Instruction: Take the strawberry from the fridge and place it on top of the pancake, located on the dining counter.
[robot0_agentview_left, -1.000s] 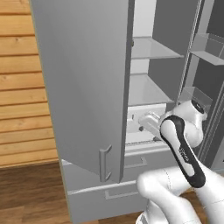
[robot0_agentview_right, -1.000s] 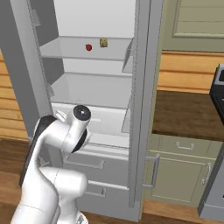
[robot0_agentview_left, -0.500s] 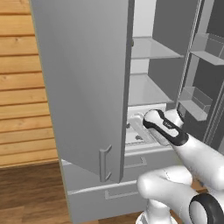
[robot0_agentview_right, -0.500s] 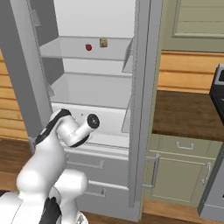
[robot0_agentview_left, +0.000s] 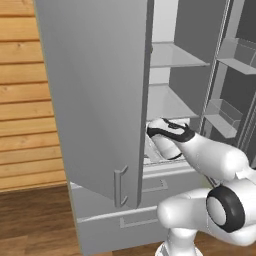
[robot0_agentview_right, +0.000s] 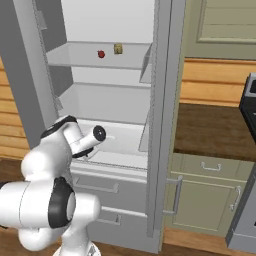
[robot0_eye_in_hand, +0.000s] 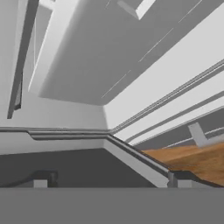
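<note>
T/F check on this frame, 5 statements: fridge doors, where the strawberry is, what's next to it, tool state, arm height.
1. The fridge doors are open. True.
2. The strawberry lies on the fridge's bottom shelf. False: it sits on the upper shelf.
3. A yellowish item sits beside the strawberry. True.
4. The tool is shut on the strawberry. False: it is open and holds nothing.
5. The arm is raised to the strawberry's shelf. False: its wrist is down near the lowest shelf.

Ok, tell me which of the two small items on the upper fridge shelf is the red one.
The tiny red strawberry, the left of the pair in the right base view; the yellowish-olive item sits just to its right.
</note>
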